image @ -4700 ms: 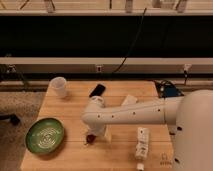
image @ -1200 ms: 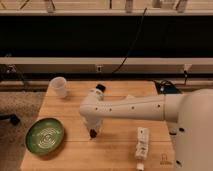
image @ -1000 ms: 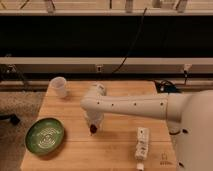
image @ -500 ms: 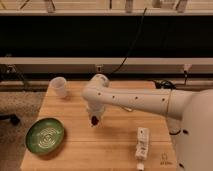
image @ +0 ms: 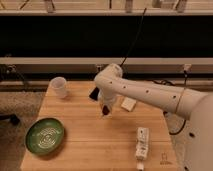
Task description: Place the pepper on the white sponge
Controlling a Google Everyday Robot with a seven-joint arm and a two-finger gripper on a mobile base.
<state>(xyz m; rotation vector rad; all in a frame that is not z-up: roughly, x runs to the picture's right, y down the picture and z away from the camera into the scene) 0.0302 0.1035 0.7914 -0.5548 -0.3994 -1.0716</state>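
Fingers (image: pixel 106 111) gripping pepper (image: pixel 104 110), white sponge (image: pixel 128 104) beside

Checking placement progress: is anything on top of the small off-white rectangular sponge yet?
The small off-white rectangular sponge shows a bare top where visible; the arm passes just above its far edge. The gripper hangs left of it above the wooden table, with the small dark red pepper at its tip.

A white cup (image: pixel 59 87) is seen on the desk (image: pixel 85 145), up and to the left of the end effector (image: pixel 105 111). A green plate (image: pixel 45 135) is set lower left of it. A white segmented block (image: pixel 142 143) is placed lower right, and a black phone (image: pixel 93 93) is partly hidden just left of the end effector.
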